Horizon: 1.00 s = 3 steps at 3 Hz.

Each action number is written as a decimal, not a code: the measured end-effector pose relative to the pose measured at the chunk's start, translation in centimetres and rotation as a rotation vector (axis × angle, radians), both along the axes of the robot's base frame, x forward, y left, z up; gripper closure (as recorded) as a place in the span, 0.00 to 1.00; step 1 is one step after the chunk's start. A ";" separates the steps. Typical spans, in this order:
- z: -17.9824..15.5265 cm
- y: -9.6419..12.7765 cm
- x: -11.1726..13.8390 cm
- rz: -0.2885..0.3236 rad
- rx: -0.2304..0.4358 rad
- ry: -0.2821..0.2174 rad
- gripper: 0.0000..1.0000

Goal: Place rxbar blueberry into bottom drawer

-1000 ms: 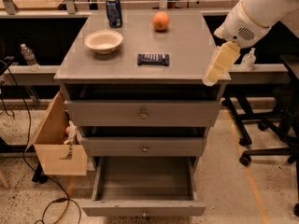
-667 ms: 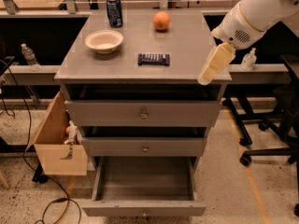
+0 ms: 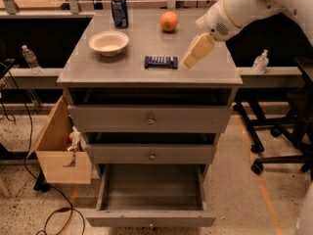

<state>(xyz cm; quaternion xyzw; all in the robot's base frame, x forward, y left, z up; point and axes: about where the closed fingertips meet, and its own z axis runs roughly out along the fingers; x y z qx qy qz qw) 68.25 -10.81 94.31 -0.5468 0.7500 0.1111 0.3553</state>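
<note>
The rxbar blueberry (image 3: 161,61) lies flat on the grey cabinet top (image 3: 98,70), about midway between the left and right edges and nearer the front edge than the back. Its long axis runs left to right, parallel to the front edge. There is one bar, one pale bowl (image 3: 109,42) toward the left edge, one blue soda can (image 3: 119,11) near the back left corner and one orange (image 3: 169,21) near the back edge. Below are three grey drawers: the top drawer (image 3: 150,117) and middle drawer (image 3: 151,153) stand slightly out, and the bottom drawer (image 3: 151,218) is pulled far out with its floor bare. A tan cardboard box (image 3: 61,151) stands beside the cabinet's left side. The white arm (image 3: 244,9) comes in from the upper right and slopes down to the left. Its tan gripper (image 3: 190,61) tilts diagonally down-left, its tip just beside the bar's right end; whether it is open or closed cannot be told.
</note>
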 end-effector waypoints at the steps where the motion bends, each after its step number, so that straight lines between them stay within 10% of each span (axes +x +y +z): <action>1: -0.7 3.4 3.0 0.029 0.050 -0.032 0.00; 3: -4.9 8.6 9.0 0.062 0.200 -0.025 0.00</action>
